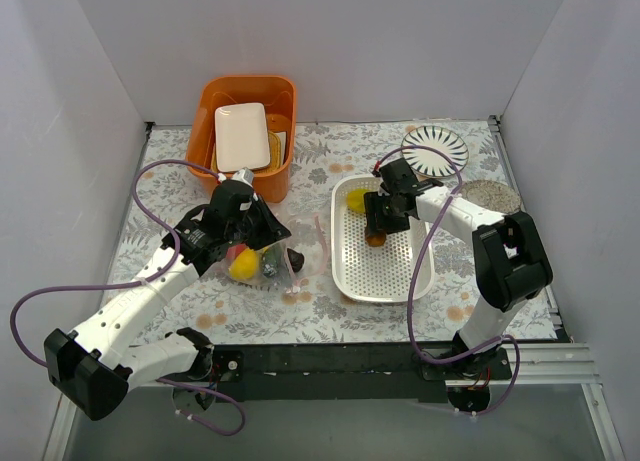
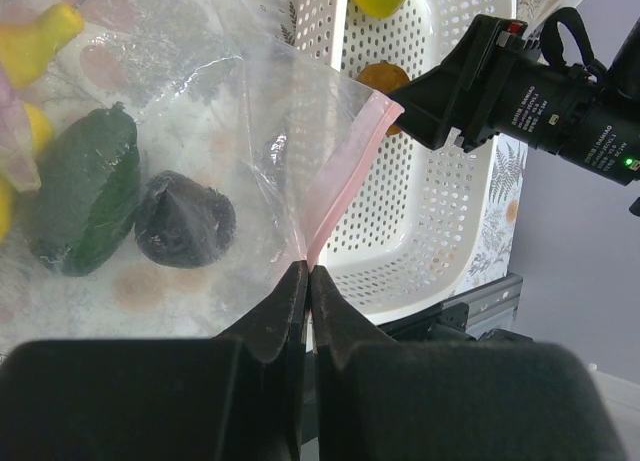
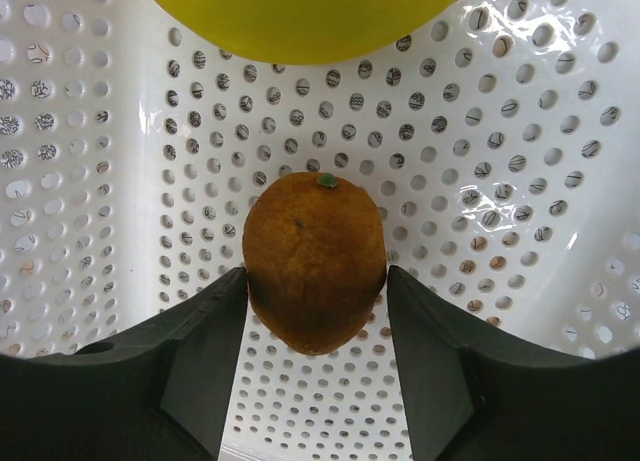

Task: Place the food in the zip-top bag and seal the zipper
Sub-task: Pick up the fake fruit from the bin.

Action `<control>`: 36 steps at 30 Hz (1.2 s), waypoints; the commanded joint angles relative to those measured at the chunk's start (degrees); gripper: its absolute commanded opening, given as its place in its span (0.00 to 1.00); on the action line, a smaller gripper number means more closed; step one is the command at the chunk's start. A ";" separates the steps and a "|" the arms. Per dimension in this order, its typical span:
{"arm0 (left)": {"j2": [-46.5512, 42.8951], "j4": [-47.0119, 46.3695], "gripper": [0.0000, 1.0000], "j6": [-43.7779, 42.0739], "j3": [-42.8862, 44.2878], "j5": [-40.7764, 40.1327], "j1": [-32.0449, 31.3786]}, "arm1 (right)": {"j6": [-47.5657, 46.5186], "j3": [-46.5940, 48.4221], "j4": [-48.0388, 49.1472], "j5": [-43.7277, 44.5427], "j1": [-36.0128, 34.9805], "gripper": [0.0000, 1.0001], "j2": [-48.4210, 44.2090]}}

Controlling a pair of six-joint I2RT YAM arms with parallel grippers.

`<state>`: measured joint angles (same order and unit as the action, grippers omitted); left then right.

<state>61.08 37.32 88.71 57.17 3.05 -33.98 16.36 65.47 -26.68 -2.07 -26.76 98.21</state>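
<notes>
The zip-top bag (image 2: 200, 111) is clear and crinkled, resting on the flowered table (image 1: 470, 301) just left of the white basket (image 1: 392, 281), its mouth edge held up. Through the plastic I see a green piece (image 2: 85, 186), a dark rounded piece (image 2: 185, 219) beside it and a yellow piece (image 2: 40, 41) farther in. The zipper (image 2: 345, 171) is a pale-pink strip along the bag edge that faces the basket. My left gripper (image 2: 308, 271) is clenched on the near end of that strip, jaws pressed together with the pink film between them.

In the basket there are two more pieces of food: an orange-brown fruit (image 3: 315, 231) with a tiny green stem mark, and a yellow fruit (image 3: 300, 21) just beyond it. My right gripper (image 3: 316, 281) is grasping the orange-brown fruit, one finger against each side of it, low over the perforated floor.

The bag's mouth sits near the basket's left rim. An orange bin (image 1: 215, 106) stands close behind the left wrist, and a striped plate (image 1: 434, 149) lies past the basket's far corner. White walls close in both sides.

The left arm stretches diagonally from its base toward the bag, wrist tipped down. The right arm is folded at the elbow on the right, its forearm reaching left across the basket
</notes>
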 commanded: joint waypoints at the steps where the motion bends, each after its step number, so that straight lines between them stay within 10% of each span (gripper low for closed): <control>1: -0.52 -0.58 0.00 -0.29 0.23 0.38 -0.21 | -0.28 1.59 0.66 -0.04 -0.31 0.61 0.49; 13: -0.43 -0.76 0.00 -0.29 -0.30 0.47 -0.21 | 0.60 -0.78 1.10 -1.80 -0.48 0.32 -3.02; 36: 1.50 -4.27 0.00 0.59 -0.30 1.61 -0.30 | 16.95 -7.82 11.47 -12.70 -11.55 0.35 -26.32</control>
<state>62.39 35.29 88.88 57.04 3.73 -33.98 29.34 57.41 -21.32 -12.56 -35.18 74.30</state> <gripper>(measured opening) 0.013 0.553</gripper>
